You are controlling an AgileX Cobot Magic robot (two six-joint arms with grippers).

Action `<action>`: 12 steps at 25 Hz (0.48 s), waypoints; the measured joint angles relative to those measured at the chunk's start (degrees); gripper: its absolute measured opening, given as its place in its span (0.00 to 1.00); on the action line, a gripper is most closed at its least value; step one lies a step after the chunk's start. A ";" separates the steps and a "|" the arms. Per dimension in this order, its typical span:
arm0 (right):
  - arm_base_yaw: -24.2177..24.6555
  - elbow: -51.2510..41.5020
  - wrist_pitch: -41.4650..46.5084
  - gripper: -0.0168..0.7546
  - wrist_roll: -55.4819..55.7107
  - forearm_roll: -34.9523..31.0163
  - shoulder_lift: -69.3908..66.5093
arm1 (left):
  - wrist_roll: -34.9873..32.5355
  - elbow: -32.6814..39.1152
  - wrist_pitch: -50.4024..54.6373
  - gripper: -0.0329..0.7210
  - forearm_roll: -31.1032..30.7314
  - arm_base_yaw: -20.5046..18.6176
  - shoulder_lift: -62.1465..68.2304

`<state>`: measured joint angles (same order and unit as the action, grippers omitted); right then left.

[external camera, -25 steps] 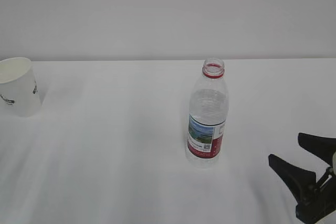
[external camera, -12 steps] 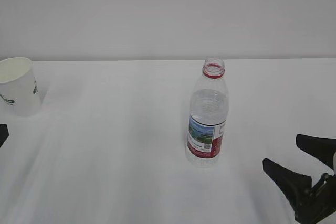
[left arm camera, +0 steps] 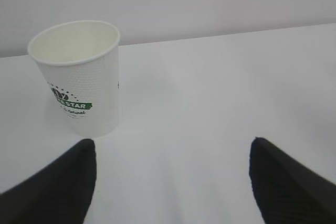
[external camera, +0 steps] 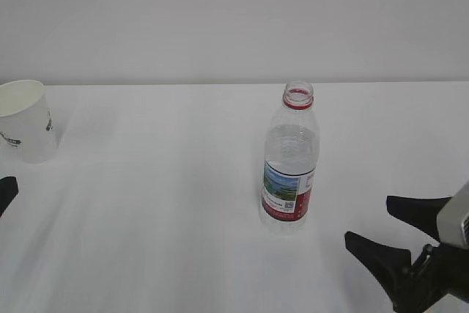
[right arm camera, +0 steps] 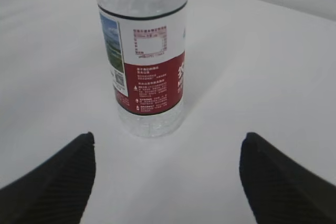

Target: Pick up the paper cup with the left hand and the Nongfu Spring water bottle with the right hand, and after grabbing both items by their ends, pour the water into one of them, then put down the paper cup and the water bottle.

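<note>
The paper cup [external camera: 23, 120] stands upright at the far left of the white table [external camera: 161, 203]; it is white with a green logo. In the left wrist view the paper cup [left arm camera: 79, 74] is just ahead and to the left of my left gripper [left arm camera: 171, 148], which is open and empty. Only one of its fingertips [external camera: 6, 190] shows at the exterior view's left edge. The Nongfu Spring water bottle [external camera: 289, 163] stands uncapped mid-table, with water [external camera: 291, 148] inside. My right gripper [external camera: 368, 220] is open, low, to the bottle's lower right. The bottle [right arm camera: 149, 61] stands centred ahead of the right gripper [right arm camera: 168, 139], untouched.
A plain pale wall [external camera: 234, 20] runs behind the table's far edge. White tabletop lies between the cup and the bottle.
My right gripper has moved left towards the bottle and spread its jaws wider. A fingertip of the left gripper has come into view at the left edge, below the cup.
</note>
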<state>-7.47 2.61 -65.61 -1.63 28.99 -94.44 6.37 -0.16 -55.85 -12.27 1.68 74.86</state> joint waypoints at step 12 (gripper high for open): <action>0.00 9.10 0.00 0.87 0.09 4.52 -8.27 | -0.04 0.00 0.00 0.90 -0.10 0.00 0.00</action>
<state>-7.47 11.71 -65.61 -1.53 33.51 -102.72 6.33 -0.16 -55.85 -12.36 1.68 74.86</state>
